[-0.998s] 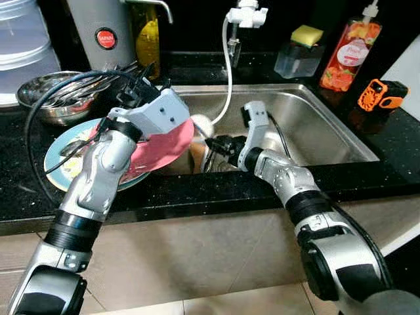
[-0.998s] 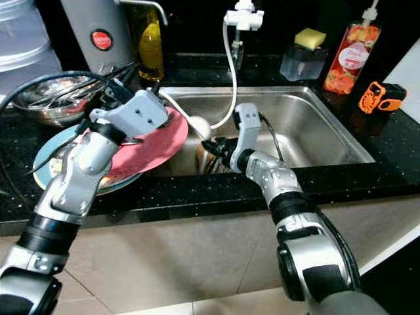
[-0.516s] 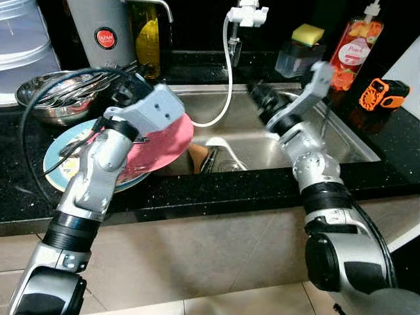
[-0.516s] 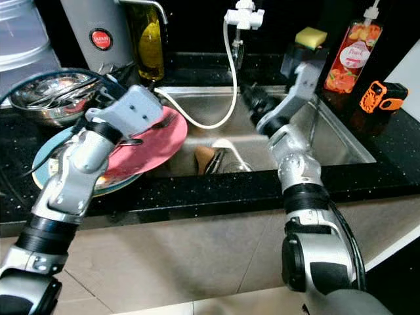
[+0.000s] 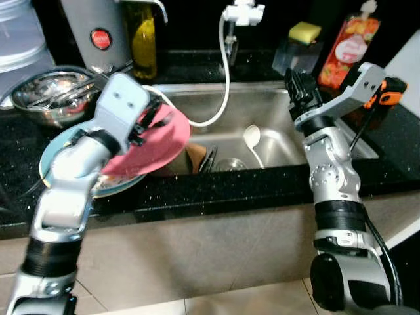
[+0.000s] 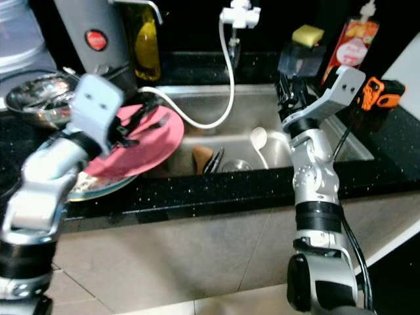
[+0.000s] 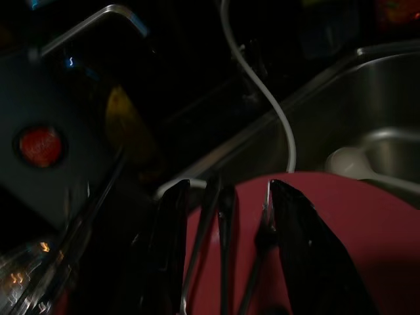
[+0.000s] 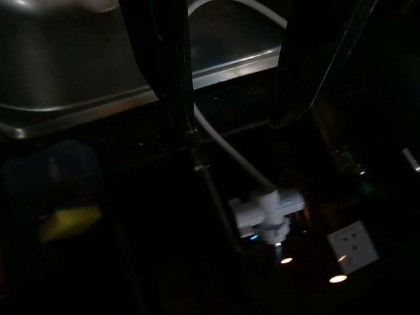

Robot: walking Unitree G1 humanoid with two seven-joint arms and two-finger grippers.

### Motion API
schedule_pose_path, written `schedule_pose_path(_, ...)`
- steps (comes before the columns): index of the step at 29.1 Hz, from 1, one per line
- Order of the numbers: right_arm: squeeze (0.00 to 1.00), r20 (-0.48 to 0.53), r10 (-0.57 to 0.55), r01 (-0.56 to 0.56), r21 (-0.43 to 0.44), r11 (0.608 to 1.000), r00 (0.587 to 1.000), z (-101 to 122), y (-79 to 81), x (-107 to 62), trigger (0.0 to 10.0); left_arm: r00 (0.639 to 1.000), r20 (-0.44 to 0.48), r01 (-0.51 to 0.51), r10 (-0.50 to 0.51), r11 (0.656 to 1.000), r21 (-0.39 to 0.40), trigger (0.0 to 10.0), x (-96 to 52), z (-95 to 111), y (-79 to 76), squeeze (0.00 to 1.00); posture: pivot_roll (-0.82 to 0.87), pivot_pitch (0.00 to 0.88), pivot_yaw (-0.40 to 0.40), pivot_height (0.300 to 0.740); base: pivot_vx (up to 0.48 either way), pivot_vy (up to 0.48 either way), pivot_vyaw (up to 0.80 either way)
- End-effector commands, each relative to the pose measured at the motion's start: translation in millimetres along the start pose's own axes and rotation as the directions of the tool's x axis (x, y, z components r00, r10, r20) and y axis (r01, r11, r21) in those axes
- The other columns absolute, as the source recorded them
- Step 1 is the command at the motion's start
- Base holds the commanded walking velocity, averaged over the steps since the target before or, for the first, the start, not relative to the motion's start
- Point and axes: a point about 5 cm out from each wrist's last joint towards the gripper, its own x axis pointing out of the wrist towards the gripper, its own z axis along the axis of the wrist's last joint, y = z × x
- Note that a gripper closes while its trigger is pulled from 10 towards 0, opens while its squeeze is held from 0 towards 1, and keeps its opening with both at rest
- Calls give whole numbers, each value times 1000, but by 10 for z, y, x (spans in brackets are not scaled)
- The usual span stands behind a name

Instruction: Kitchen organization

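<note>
My left gripper (image 5: 148,122) hovers over a pink plate (image 5: 157,144) at the sink's left edge. It is open above a few thin metal cutlery pieces (image 7: 223,230), which lie on the plate. The pink plate rests tilted on a blue-rimmed plate (image 5: 49,161) on the black counter. My right gripper (image 5: 297,83) is raised above the right half of the steel sink (image 5: 275,105), open and holding nothing. A white spoon (image 5: 252,137) lies in the sink basin, below and left of the right gripper.
A metal bowl of utensils (image 5: 42,95) stands at the back left. A white faucet hose (image 5: 225,85) hangs over the sink. A brown cup (image 5: 195,157) and dark items sit at the basin's front. A sponge holder (image 5: 298,49), soap bottle (image 5: 344,49) and orange tool (image 5: 386,92) line the back right.
My right gripper has risen from the sink's front left to above its right side. The white spoon now lies loose in the basin. My left gripper is still over the pink plate, open and holding nothing.
</note>
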Motion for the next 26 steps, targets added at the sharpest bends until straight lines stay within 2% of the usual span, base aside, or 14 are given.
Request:
schedule_pose_path(1,0,-13,-8,8,-24,1000,1000,-14,-1,-26,10000,998,-52,-43,40,998,-52,10000,-145,-17,175,133,283,0,-47,740,0,0,0)
schedule_pose_path(3,0,-19,-3,2,-24,1000,1000,-27,10,-16,10000,992,-99,-84,77,994,-69,10000,-198,-104,280,133,292,0,-53,740,0,0,0)
schedule_pose_path(4,0,-22,1,-2,-22,1000,1000,-32,19,-8,10000,990,-115,-88,77,992,-94,10000,-207,-143,303,1000,299,0,-59,740,0,0,0)
schedule_pose_path(8,0,-28,10,-10,-18,1000,1000,-42,53,23,10000,992,-119,-76,50,973,-220,10000,-189,-214,323,1000,300,0,-63,740,0,0,0)
schedule_pose_path(10,0,-27,21,-21,-14,1000,999,-39,85,47,10000,992,-121,-66,31,953,-296,10000,-109,-271,362,1000,302,0,-70,740,0,0,0)
schedule_pose_path(13,0,-27,26,-27,-12,1000,999,-38,106,62,10000,989,-145,-44,-9,933,-357,10000,6,-347,388,1000,298,0,-73,740,0,0,0)
schedule_pose_path(14,0,-27,27,-27,-13,1000,999,-36,113,62,10000,987,-155,-27,-34,925,-380,10000,69,-369,384,361,293,0,-70,740,0,0,0)
schedule_pose_path(17,0,-26,28,-28,-13,1000,999,-34,118,62,10000,986,-160,-17,-51,919,-394,10000,110,-381,382,361,292,0,-69,740,0,0,0)
schedule_pose_path(18,0,-25,29,-29,-15,999,999,-31,120,59,10000,982,-175,-6,-66,925,-381,10000,167,-386,372,0,288,0,-66,740,0,0,0)
schedule_pose_path(22,0,-19,20,-20,-19,1000,1000,-30,111,24,10000,969,-223,27,-110,938,-346,10000,310,-326,299,0,267,0,-36,740,0,0,0)
schedule_pose_path(23,0,-13,7,-7,-21,1000,1000,-25,85,-8,10000,964,-218,58,-152,921,-386,10000,343,-228,215,0,261,0,-28,740,0,0,0)
schedule_pose_path(26,0,-12,-9,9,-20,1000,1000,-30,50,-41,10000,962,-251,19,-111,940,-340,10000,355,-170,196,0,260,0,-22,740,0,0,0)
